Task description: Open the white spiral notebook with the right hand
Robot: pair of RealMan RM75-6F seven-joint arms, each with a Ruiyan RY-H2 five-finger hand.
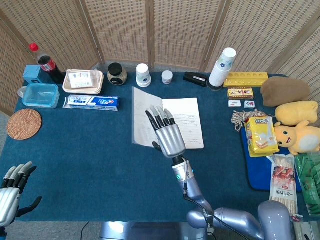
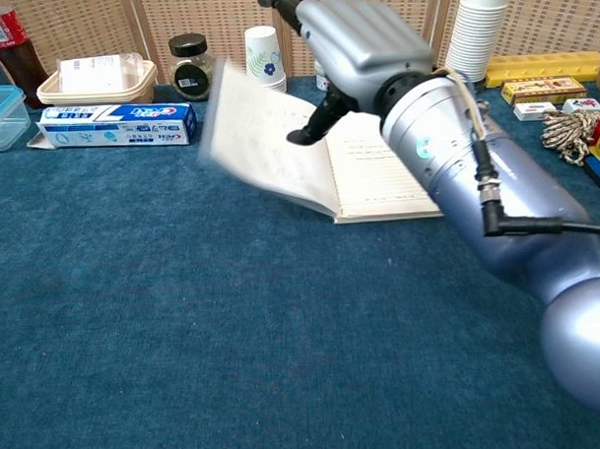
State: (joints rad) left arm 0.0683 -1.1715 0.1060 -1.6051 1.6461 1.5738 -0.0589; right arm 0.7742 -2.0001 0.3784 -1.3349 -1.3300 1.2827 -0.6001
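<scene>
The white spiral notebook (image 1: 187, 122) lies open at the middle of the blue table, its handwritten right page flat. Its cover (image 1: 141, 117) has swung over to the left; in the chest view the cover (image 2: 262, 137) is blurred and tilted, still above the cloth. My right hand (image 1: 167, 135) hovers over the spine with straight fingers and holds nothing. The chest view shows that right hand (image 2: 358, 40) above the page (image 2: 377, 168), thumb pointing down near the cover. My left hand (image 1: 11, 192) sits off the table's near left corner, fingers apart and empty.
A toothpaste box (image 1: 91, 102) lies just left of the cover. Behind the notebook stand a jar (image 1: 117, 73), paper cups (image 1: 143, 75), a small tub (image 1: 167, 76) and a stapler (image 1: 195, 78). A cup stack (image 1: 222, 67), snacks (image 1: 260, 135) and plush toys (image 1: 297, 125) fill the right side.
</scene>
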